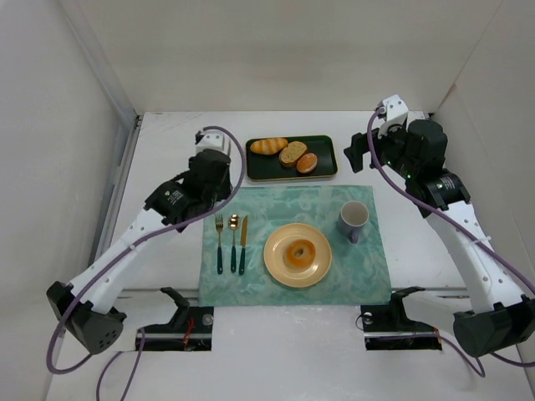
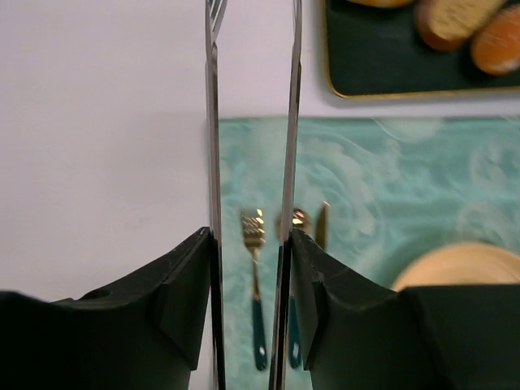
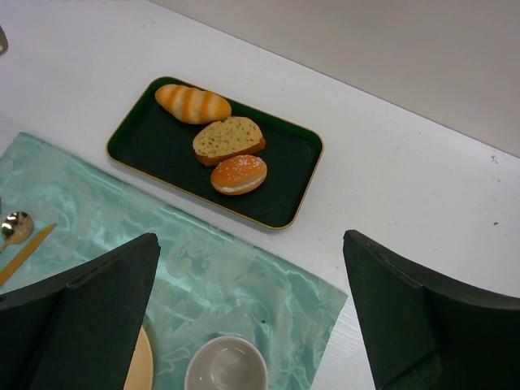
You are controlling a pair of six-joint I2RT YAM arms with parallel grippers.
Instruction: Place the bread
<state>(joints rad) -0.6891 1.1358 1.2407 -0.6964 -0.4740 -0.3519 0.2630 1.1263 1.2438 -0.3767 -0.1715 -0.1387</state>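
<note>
While bread point(image 1: 289, 251) sits on plate point(image 1: 276, 267), tray point(image 1: 323, 146) holds three loaves point(image 1: 292, 153); left claw point(image 2: 252, 16) narrowly parted, right claw point(image 3: 250, 244) wide, left holding metal tongs, right empty.

So the bread point(image 1: 298, 251) is a small golden-orange ring with a hole in the middle. It's lying flat, pretty much dead centre on the yellow plate point(image 1: 278, 269), which sits on the teal placemat point(image 1: 368, 267). Looks tiny next to the plate.

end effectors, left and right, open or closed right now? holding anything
Left end effector: open a little, holding metal tongs.
Right end effector: wide open, holding nothing.
</note>
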